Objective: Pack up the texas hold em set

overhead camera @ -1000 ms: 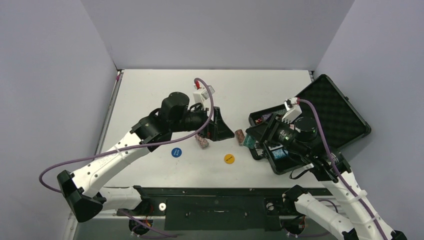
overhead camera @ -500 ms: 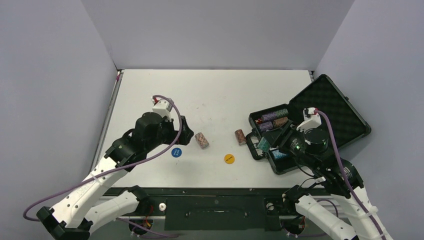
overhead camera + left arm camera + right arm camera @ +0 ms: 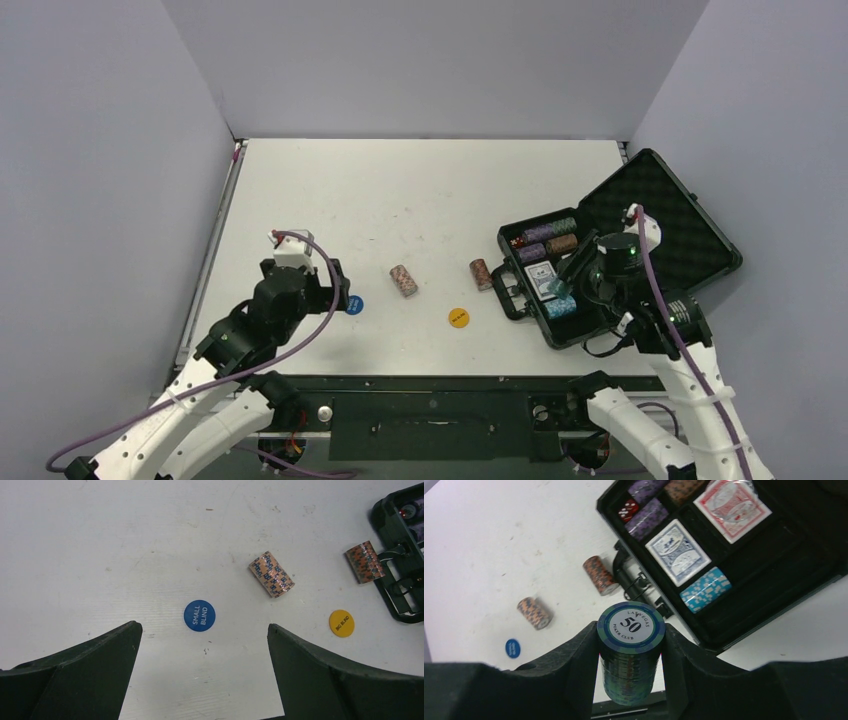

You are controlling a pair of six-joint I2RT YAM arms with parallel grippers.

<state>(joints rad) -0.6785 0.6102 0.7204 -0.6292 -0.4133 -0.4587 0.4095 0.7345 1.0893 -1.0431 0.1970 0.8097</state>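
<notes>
- The right gripper [image 3: 630, 647] is clamped on an upright cylinder of ridged dark green chips [image 3: 630, 625], its top face printed 50, near the case's front edge
- The black rectangular case [image 3: 680, 225] lies open at the table's right edge, its lid lined with egg-crate foam
- Its tray slots hold 2 glossy card decks [image 3: 677, 552], a light blue chip roll [image 3: 705, 589], purple rolls [image 3: 646, 517] and red dice [image 3: 627, 509]
- The left gripper [image 3: 203, 630] is spread wide and holds nothing, above the flat round blue disc [image 3: 199, 615]
- 2 orange-brown chip rolls lie on their sides on the matte white table [image 3: 400, 180]: one [image 3: 271, 574] in the middle, the other [image 3: 365, 562] just beside the case handle [image 3: 634, 582]
- The yellow disc [image 3: 341, 623] lies well apart from both rolls, with white tabletop between
</notes>
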